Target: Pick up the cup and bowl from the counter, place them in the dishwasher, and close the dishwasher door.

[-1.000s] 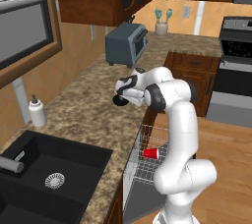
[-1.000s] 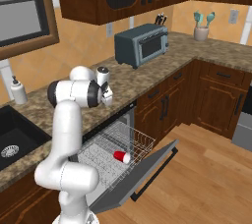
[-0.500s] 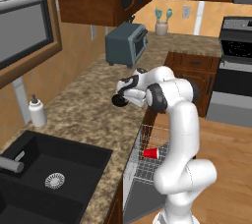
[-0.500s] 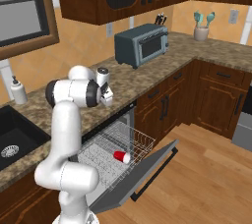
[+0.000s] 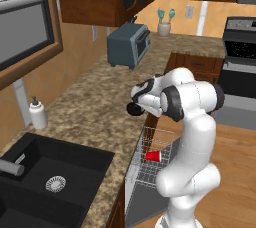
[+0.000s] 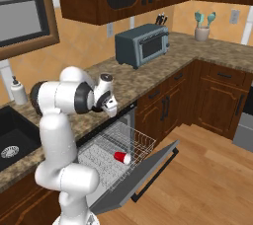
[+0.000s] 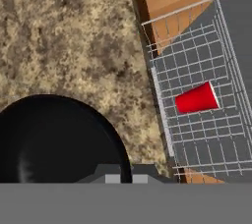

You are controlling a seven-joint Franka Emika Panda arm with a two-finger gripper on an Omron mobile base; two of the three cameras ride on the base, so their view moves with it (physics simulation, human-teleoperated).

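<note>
— Red is already in: the cup (image 7: 198, 98) lies on its side in the wire rack (image 6: 116, 147) of the dishwasher (image 6: 118, 169), mouth and base across the rack's width, with the dishwasher door (image 6: 141, 177) dropped open below it.

— And the black one?

— The bowl (image 7: 59, 139) sits at the tool (image 5: 134, 108), up at desk height. In the hand view it fills the lower left, its rim curving right against the spot where the fingertips rise.

— Is the tool gripping it?

— Yes, it has moved along with the tool. The fingertips are mostly hidden behind the bowl's rim, so how wide they stand cannot be read. From the left base view the bowl hangs dark under the wrist, just over the edge of the desk (image 5: 95, 117); whether it is lifted or resting is not clear either.

— So what does the next move turn on?

— One relation: the rack lies off the desk's front edge and lower down, to the right of the bowl in the hand view. By my judgement the bowl has to travel outward across that edge, then descend. The cup occupies the middle of the rack, so the bare wire beside it is the place to aim for.

— Risk?

— Probably clipping the desk's lip on the way down, or nudging the cup.
</note>
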